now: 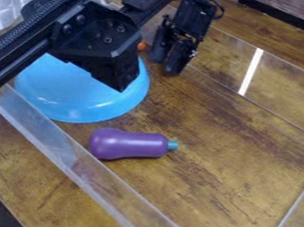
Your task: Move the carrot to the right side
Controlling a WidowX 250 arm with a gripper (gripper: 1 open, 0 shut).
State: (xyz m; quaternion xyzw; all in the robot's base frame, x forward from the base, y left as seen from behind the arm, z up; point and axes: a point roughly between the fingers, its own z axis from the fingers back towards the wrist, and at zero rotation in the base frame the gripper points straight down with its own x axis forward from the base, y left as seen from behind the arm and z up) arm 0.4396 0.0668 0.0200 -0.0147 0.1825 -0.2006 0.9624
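The carrot [142, 45] shows only as a small orange patch at the back, between the black arm body and my gripper; its green top is hidden. My gripper [172, 59] hangs fingers-down over the wooden table, just right of the carrot and close to it. Its two dark fingers stand slightly apart with nothing between them. The blue round plate [77, 94] lies upside down at the left, partly covered by the arm's black body [105, 40].
A purple eggplant-shaped toy [129, 145] with a teal tip lies in front of the plate. A clear plastic wall [58, 147] runs along the table's front-left edge. Bare wooden table [247, 124] stretches to the right.
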